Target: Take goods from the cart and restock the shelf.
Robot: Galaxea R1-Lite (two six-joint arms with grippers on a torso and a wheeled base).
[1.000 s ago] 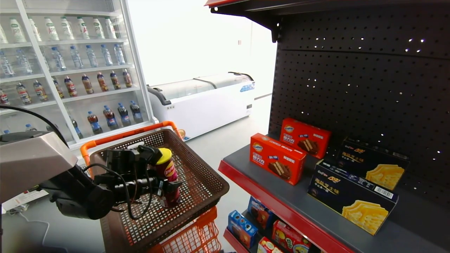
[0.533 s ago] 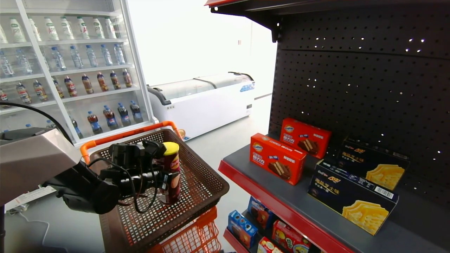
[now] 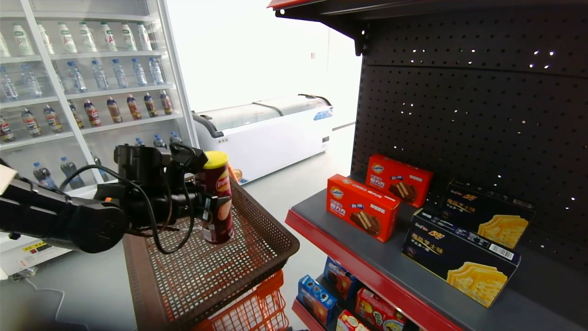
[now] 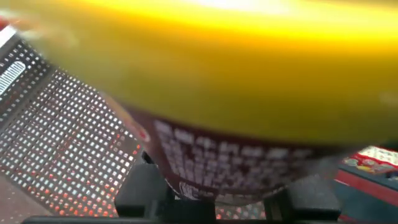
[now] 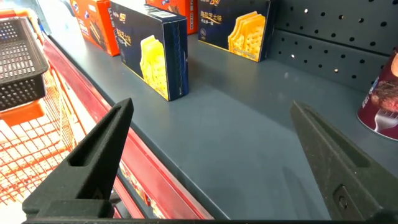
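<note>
Shop aisle, drinks cooler at the back. The left tool pinched the chips can upright, raised over the cart basket. The pick looked done; carry and placing were left. The shelf lay at 3 o'clock of the can, across an open floor gap, and its red front lip was the edge to clear. Orange boxes and dark boxes stood on it, with bare deck along the lip. The right tool hung spread over the shelf, holding nothing.

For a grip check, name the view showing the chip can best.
Head view: the whole chip can, upright in the left gripper. Left wrist view gives its lid and label from very close; right wrist view faces the shelf.
</note>
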